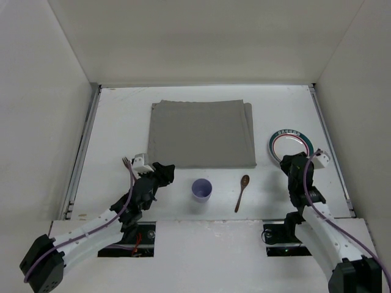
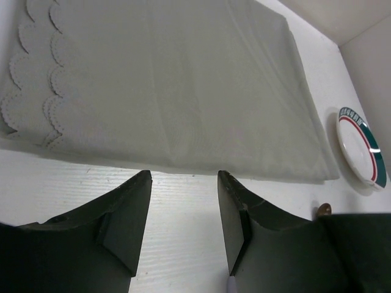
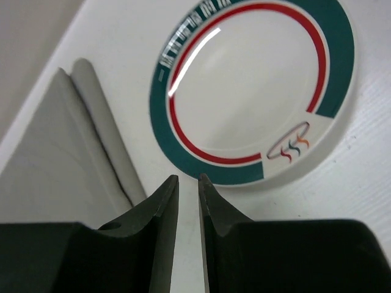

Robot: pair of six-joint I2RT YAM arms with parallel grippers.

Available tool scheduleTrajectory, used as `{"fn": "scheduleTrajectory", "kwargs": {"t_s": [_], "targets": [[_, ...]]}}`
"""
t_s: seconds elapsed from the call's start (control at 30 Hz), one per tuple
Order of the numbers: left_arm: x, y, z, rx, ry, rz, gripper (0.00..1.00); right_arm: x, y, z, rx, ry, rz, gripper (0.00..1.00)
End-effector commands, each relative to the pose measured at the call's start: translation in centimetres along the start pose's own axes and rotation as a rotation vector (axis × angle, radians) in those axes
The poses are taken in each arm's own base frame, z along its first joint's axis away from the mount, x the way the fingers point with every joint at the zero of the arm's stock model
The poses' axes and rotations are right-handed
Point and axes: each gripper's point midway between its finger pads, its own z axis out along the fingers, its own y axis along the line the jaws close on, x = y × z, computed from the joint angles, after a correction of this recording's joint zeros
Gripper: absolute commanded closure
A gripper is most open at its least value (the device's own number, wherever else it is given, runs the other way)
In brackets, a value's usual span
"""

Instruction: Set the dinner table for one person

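Note:
The white dinner table [image 1: 122, 116] carries a grey cloth placemat [image 1: 201, 134] at its middle back. A white plate [image 1: 292, 145] with a teal and red rim lies flat to the right of it. My left gripper [image 1: 164, 173] hovers just in front of the placemat's near left edge. It is open [image 2: 184, 177], and only bare table shows between its fingers. My right gripper [image 1: 287, 163] sits at the plate's near-left rim [image 3: 183, 146]. Its jaws [image 3: 188, 178] stand a narrow gap apart, holding nothing and pointing at the strip between the placemat [image 3: 55, 159] and the plate.
A lavender cup [image 1: 201, 189] stands upright in front of the placemat, between the arms. A brown wooden spoon [image 1: 242, 192] lies to its right. What looks like a fork head [image 1: 126, 162] pokes out beside the left wrist. White wall panels close in the sides and back.

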Motion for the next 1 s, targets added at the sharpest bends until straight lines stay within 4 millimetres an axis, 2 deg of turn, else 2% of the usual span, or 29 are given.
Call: {"fn": "scheduleTrajectory", "kwargs": {"t_s": [0.0,0.07,0.23,0.3,0.4,0.47,0.6,0.7,0.83,0.97], "targets": [[-1.1,0.1,0.0,0.018,-0.068,-0.014,0.55,0.3,1.1,0.3,0.002,0.033,-0.005,0.75],[-1.2,0.1,0.0,0.023,-0.073,-0.017,0.54,0.9,1.8,0.3,-0.005,0.057,-0.010,0.79],[-1.2,0.1,0.0,0.023,-0.073,-0.017,0.53,3.0,5.0,-0.1,-0.040,0.137,-0.055,0.90],[-1.3,0.1,0.0,0.021,-0.075,-0.020,0.53,3.6,5.3,-0.1,-0.027,0.151,-0.051,0.95],[-1.5,-0.3,-0.2,0.045,-0.082,-0.032,0.53,4.0,5.4,0.0,-0.005,0.159,-0.059,0.97],[-1.6,-0.2,-0.2,0.044,-0.087,-0.045,0.53,3.8,4.3,0.2,0.044,0.140,-0.073,0.93],[-1.3,-1.0,-0.5,0.072,-0.062,-0.068,0.53,1.7,-0.1,0.9,0.218,0.073,-0.059,0.69],[-1.5,-1.4,-0.7,0.087,-0.062,-0.083,0.52,0.1,-2.2,1.0,0.266,0.028,0.009,0.54],[-1.4,-1.5,-0.7,0.092,-0.052,-0.093,0.52,-1.9,-3.8,1.0,0.302,-0.022,0.090,0.47],[-1.2,-1.5,-0.8,0.091,-0.031,-0.106,0.52,-2.0,-6.0,1.7,0.366,0.002,0.139,0.41]]}}
